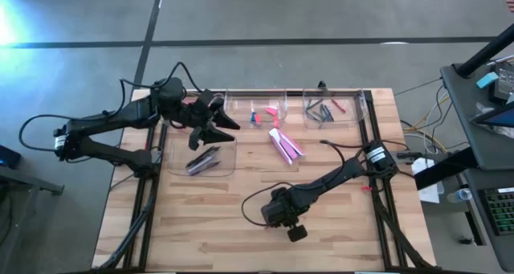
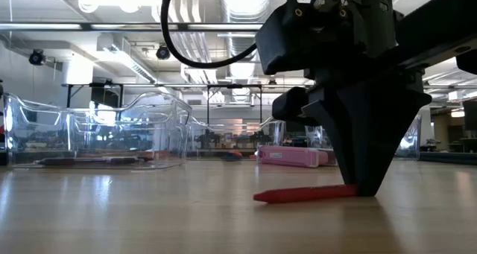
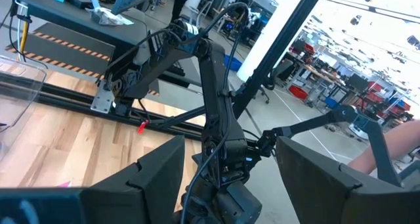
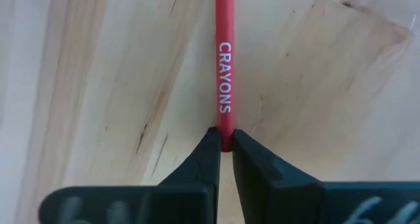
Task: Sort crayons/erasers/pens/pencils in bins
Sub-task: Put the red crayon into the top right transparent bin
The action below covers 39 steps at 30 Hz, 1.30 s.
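A red crayon [image 4: 224, 66] with the white word CRAYONS lies flat on the wooden table [image 1: 241, 226], near its front edge. My right gripper [image 4: 225, 145] stands over one end of it, shut on it; in the high view the gripper [image 1: 293, 230] hides the crayon. My left gripper [image 1: 215, 131] hangs open, with nothing between its fingers, above the table's left side, over the far edge of a clear bin [image 1: 201, 157] that holds dark pens. My right gripper pinches the crayon's end [image 4: 225, 137] between its two fingertips, one on each side of the stick. The fingers [image 2: 365, 164] come steeply down from above. The crayon [image 2: 302, 194] lies level on the table, reaching away from the fingertips.
Two more clear bins stand at the far edge: one [image 1: 257, 109] with small pink and blue pieces, one [image 1: 333, 109] with dark and red sticks. A pink and white stapler lies toward the table's far side. Cables [image 1: 337, 149] run along the right side.
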Tool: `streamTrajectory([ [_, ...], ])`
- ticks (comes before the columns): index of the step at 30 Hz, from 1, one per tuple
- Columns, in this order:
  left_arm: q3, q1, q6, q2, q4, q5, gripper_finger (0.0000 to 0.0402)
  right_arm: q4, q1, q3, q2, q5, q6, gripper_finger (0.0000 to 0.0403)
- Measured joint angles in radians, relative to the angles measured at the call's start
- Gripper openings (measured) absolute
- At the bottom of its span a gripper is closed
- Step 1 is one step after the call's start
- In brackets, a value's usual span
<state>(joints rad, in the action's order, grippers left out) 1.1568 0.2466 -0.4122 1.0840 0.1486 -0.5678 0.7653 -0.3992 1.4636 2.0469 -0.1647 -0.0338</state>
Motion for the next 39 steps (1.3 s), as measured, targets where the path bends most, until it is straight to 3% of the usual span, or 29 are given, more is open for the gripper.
streamTrajectory([
  [8, 0.0, 0.0, 0.009, 0.0, 0.0, 0.0, 0.0225, 0.075, 0.01, -0.013, -0.12, 0.031, -0.06, 0.0019],
  [17, 0.0, 0.0, 0.035, 0.0, -0.001, -0.001, 0.0225, 0.215, 0.131, -0.074, -0.367, 0.201, -0.183, 0.0018],
  [25, 0.0, 0.0, 0.034, 0.0, -0.004, 0.0, 0.0225, 0.228, 0.415, -0.214, -0.711, 0.397, -0.263, 0.0018],
  [32, 0.0, -0.001, 0.025, 0.0, -0.007, 0.002, 0.0225, 0.228, 0.72, -0.383, -0.912, 0.399, -0.261, 0.0018],
  [39, 0.0, -0.001, 0.019, 0.0, -0.006, 0.022, 0.0225, 0.225, 0.932, -0.47, -0.979, 0.4, -0.263, 0.002],
])
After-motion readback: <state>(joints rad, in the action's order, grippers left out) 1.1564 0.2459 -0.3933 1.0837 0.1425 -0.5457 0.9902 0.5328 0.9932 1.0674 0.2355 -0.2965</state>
